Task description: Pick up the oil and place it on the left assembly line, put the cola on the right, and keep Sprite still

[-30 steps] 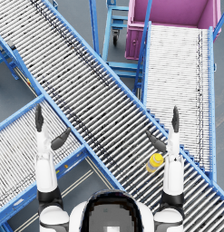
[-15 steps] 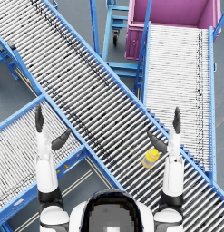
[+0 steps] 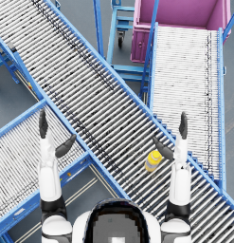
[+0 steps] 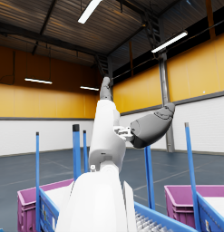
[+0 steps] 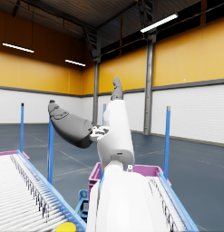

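Well, closest to me are my two hands, both up in the air. My left hand [image 3: 49,140] holds nothing, and its fingers are straight with the thumb out to the side. My right hand [image 3: 177,144] is the same, with its fingers apart and nothing in them. The wrist views show this too: left hand [image 4: 120,127] and right hand [image 5: 102,129], both bare.

Just beside my right thumb, but not touching it, is the small yellow plastic oil bottle [image 3: 153,160]. It sits on the long grey roller belt with blue rails [image 3: 90,95]. I cannot tell if it stands up or leans.

I think the bottle is light and a bit hard, and its smooth sides could be slippery. It may roll or tip on the rollers if I bump it. I would wrap my fingers around its fat middle, not its little cap.

Next to my left arm is the left roller line [image 3: 14,156], where the oil should go. Farther off is the right roller line [image 3: 184,71]. At its far end sits a big pink plastic bin [image 3: 140,45].
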`<state>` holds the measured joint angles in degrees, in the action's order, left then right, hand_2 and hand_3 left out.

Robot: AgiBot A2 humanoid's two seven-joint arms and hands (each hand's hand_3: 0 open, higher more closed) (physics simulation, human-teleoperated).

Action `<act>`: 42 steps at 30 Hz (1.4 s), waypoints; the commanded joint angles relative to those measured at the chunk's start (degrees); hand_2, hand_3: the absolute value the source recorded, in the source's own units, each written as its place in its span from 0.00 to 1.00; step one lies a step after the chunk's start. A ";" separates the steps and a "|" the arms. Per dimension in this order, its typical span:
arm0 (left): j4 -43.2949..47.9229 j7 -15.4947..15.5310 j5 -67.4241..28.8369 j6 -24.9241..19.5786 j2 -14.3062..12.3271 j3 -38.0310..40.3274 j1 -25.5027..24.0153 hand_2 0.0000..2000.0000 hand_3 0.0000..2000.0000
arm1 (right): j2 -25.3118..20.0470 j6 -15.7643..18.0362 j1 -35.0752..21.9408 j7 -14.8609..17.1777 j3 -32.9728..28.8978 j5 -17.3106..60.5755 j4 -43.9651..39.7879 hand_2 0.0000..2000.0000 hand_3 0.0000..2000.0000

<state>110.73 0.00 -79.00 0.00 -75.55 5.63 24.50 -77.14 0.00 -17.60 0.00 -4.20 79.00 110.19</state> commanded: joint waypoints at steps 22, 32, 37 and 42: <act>1.60 0.00 0.00 0.00 -0.92 0.07 -0.58 0.00 0.00 | -1.43 0.00 4.70 0.00 0.98 0.00 4.65 0.00 0.00; 2.15 0.00 0.00 0.00 -1.50 -1.44 -1.65 0.00 0.00 | -0.43 0.00 13.41 0.00 10.05 0.00 0.38 0.00 0.00; 2.05 0.00 0.00 0.00 -1.76 -1.07 -2.03 0.00 0.00 | -1.08 0.00 12.72 0.00 11.43 0.00 -7.27 0.00 0.00; 1.54 0.00 0.00 0.00 -2.09 -1.39 -2.83 0.00 0.00 | -1.99 0.00 11.56 0.00 15.09 0.00 -16.73 0.00 0.00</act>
<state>112.16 0.00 -79.00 0.00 -77.68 4.15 21.67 -78.80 0.00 -4.89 0.00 9.41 79.00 97.94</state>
